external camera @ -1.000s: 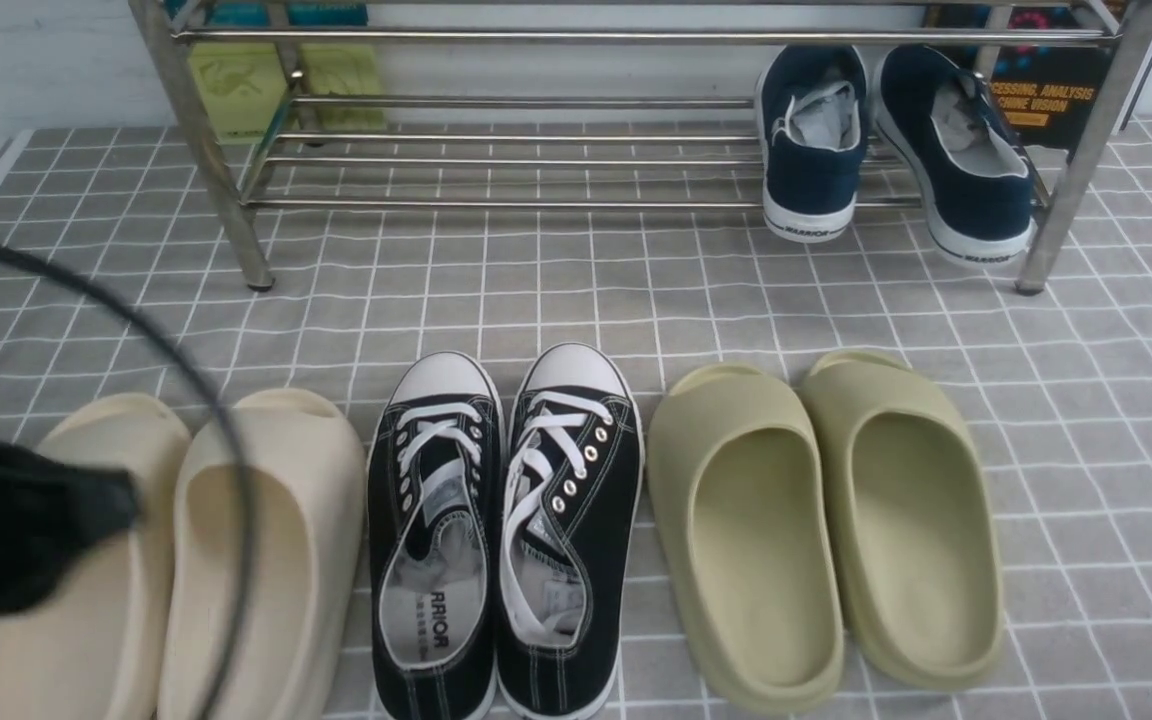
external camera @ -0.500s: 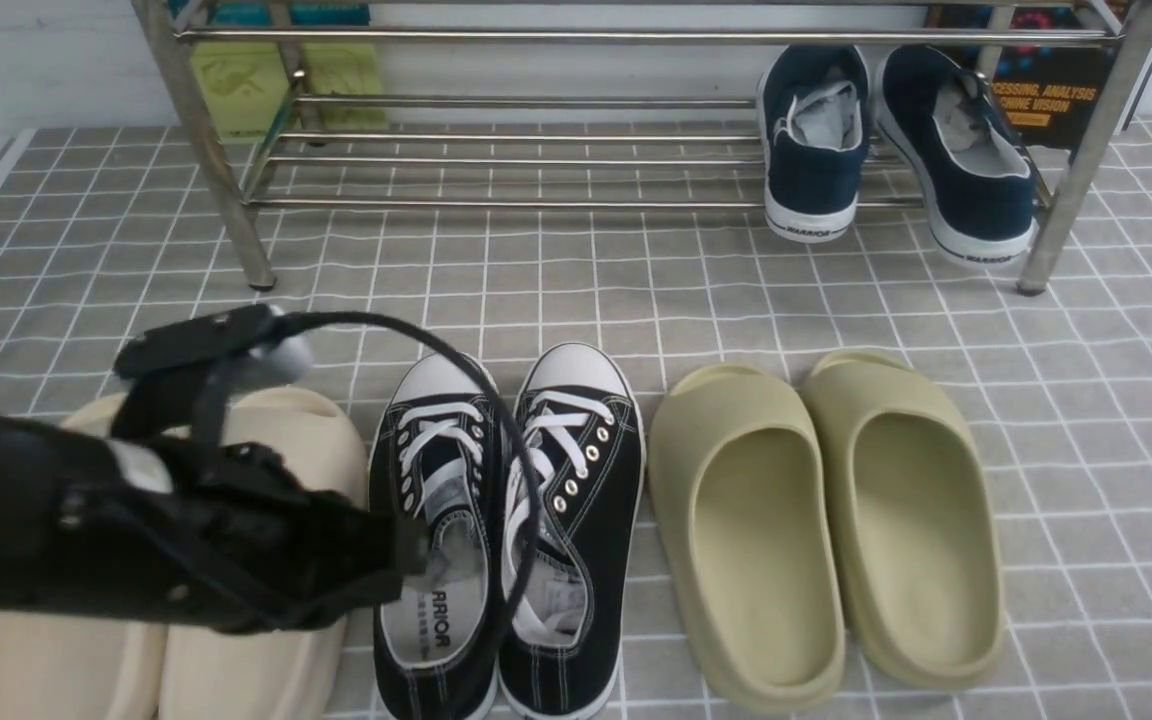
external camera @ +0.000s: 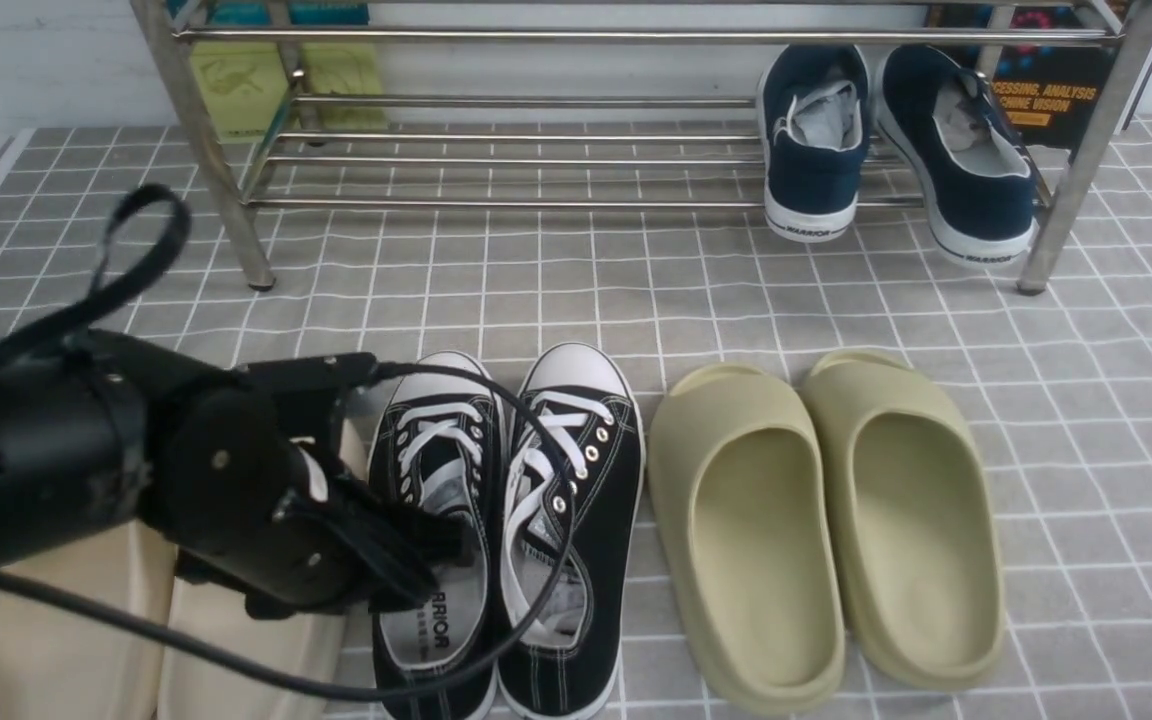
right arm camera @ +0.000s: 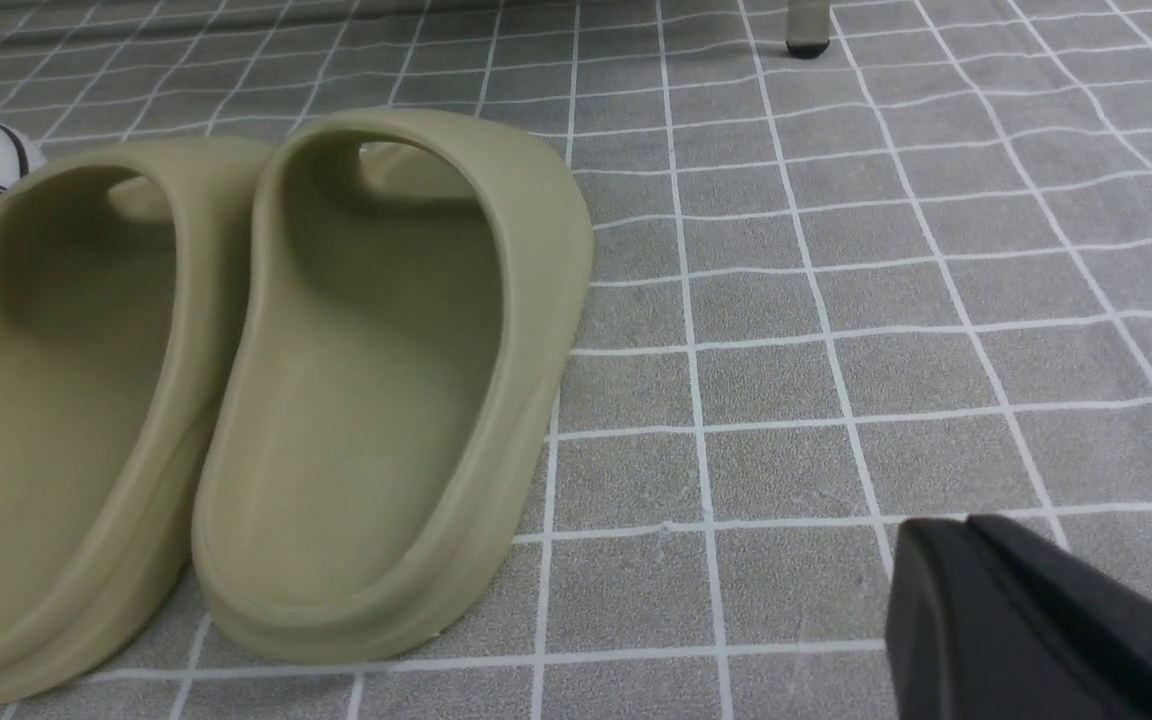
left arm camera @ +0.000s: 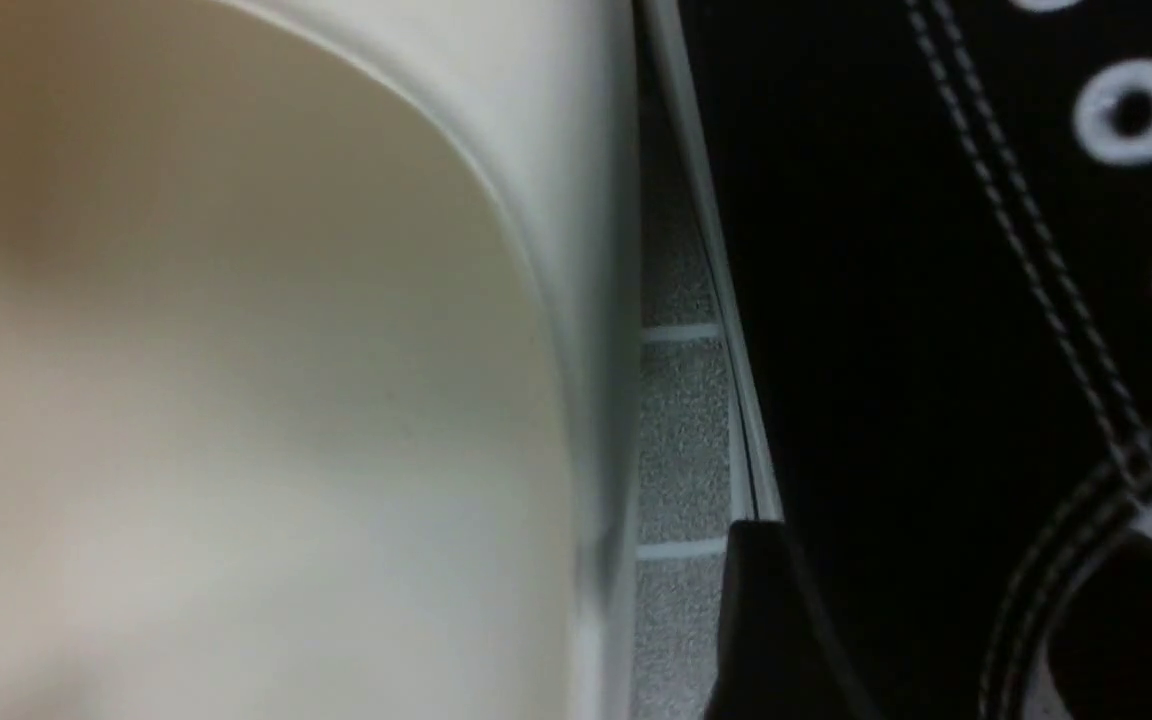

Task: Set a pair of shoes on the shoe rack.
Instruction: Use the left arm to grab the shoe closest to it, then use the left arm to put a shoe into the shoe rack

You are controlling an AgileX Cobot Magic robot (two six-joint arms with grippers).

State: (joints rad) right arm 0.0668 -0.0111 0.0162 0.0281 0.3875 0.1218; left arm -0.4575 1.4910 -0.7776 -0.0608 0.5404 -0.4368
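Note:
The pair of shoes, two black canvas sneakers with white laces, stands side by side on the mat: left one (external camera: 433, 430), right one (external camera: 586, 480). My left gripper (external camera: 436, 560) is down at the left sneaker's heel opening, open. In the left wrist view its jaws (left arm camera: 946, 630) straddle that sneaker's outer wall (left arm camera: 886, 300), with one finger (left arm camera: 766, 620) outside by the sole. The shoe rack (external camera: 496, 203) stands across the back. My right gripper (right arm camera: 946, 560) hovers shut and empty over the mat, to the right of the olive slides.
Navy sneakers (external camera: 811, 150) sit on the rack's right end. Cream slides (external camera: 236, 640) lie left of the black pair, partly under my left arm; olive slides (external camera: 836, 520) lie to its right. The arm's cable loops over both black sneakers. A rack leg (right arm camera: 804, 30) stands ahead.
My left arm swung in from the left edge, over the cream slides, and lowered to the left black sneaker's heel; its jaws opened. The shoes have not moved.

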